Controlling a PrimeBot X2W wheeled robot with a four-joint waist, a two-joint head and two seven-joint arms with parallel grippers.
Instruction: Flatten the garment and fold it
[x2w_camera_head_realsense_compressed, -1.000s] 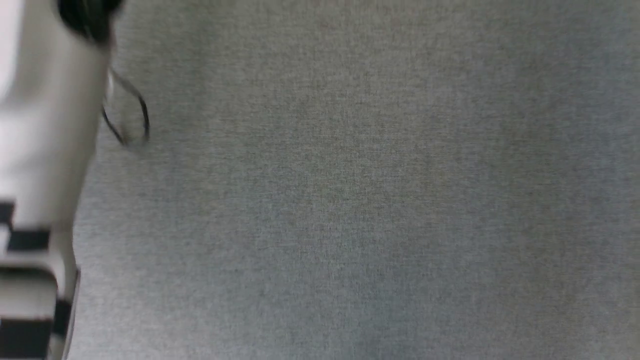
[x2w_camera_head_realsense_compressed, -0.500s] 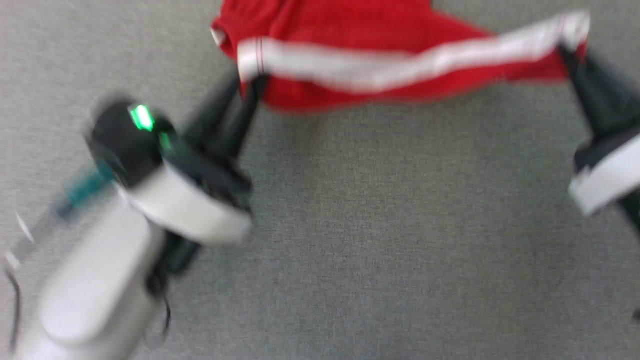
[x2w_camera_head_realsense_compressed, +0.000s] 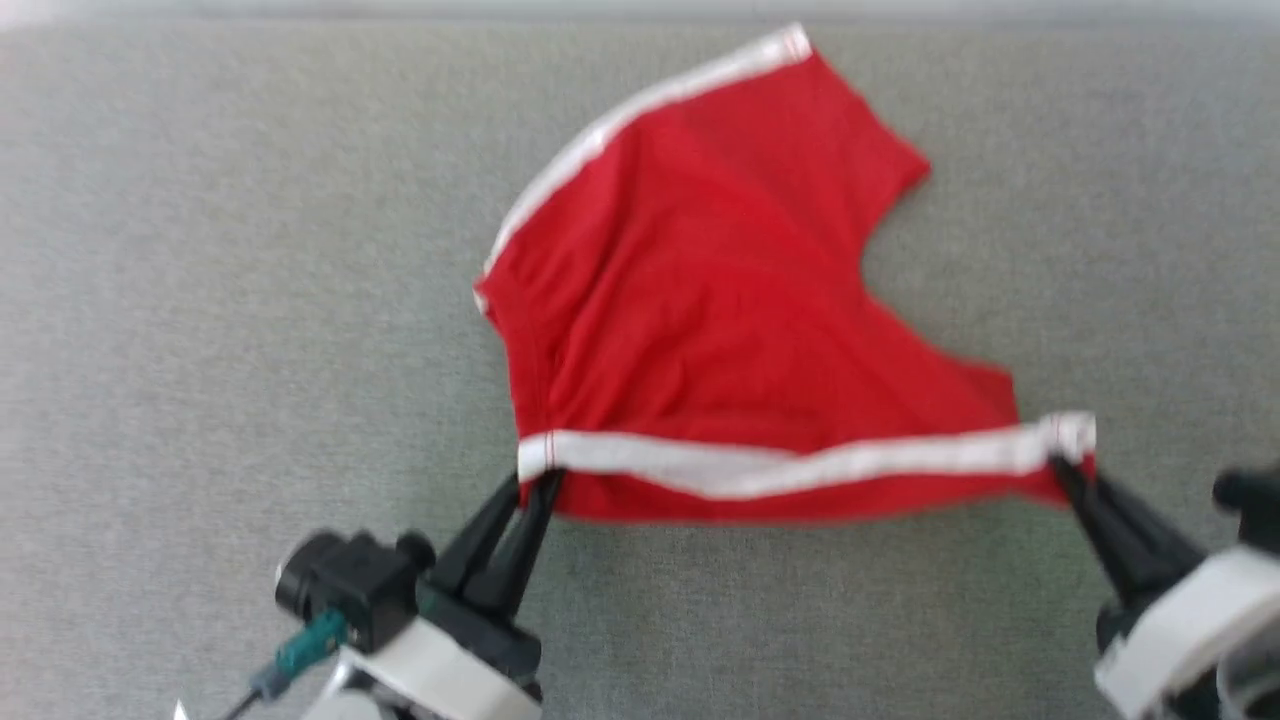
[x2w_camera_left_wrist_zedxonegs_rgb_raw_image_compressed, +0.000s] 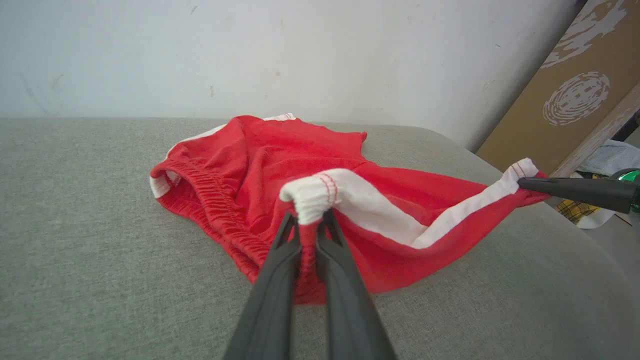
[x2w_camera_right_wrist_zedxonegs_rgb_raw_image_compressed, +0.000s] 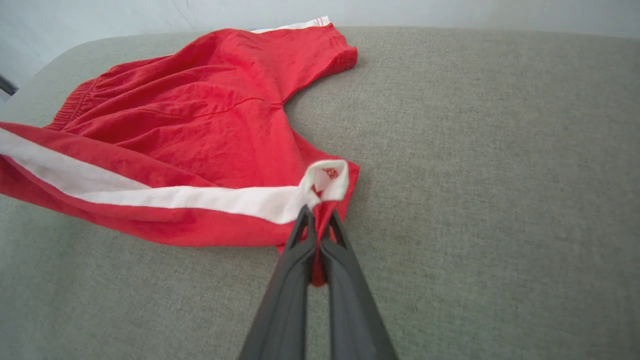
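The garment (x2w_camera_head_realsense_compressed: 720, 330) is a pair of red shorts with white side stripes, spread on the grey cushioned surface (x2w_camera_head_realsense_compressed: 200, 300). My left gripper (x2w_camera_head_realsense_compressed: 538, 482) is shut on its near-left corner by the waistband, where the white stripe (x2w_camera_left_wrist_zedxonegs_rgb_raw_image_compressed: 360, 200) ends. My right gripper (x2w_camera_head_realsense_compressed: 1062, 468) is shut on the near-right corner at the hem. The near edge is stretched between the two and lifted slightly; the far leg (x2w_camera_right_wrist_zedxonegs_rgb_raw_image_compressed: 320, 45) lies flat. In the wrist views the garment (x2w_camera_left_wrist_zedxonegs_rgb_raw_image_compressed: 260, 155) (x2w_camera_right_wrist_zedxonegs_rgb_raw_image_compressed: 190, 120) bunches at each pinch, held by the left gripper (x2w_camera_left_wrist_zedxonegs_rgb_raw_image_compressed: 311, 222) and right gripper (x2w_camera_right_wrist_zedxonegs_rgb_raw_image_compressed: 317, 212).
A pale wall (x2w_camera_left_wrist_zedxonegs_rgb_raw_image_compressed: 250, 55) runs behind the grey surface. To the right in the left wrist view stand a brown board (x2w_camera_left_wrist_zedxonegs_rgb_raw_image_compressed: 575, 95) and some cloth items (x2w_camera_left_wrist_zedxonegs_rgb_raw_image_compressed: 590, 210) beyond the rounded edge.
The head camera has swung upward, bringing the whole garment into view. Both grippers stay shut on the garment's corners.
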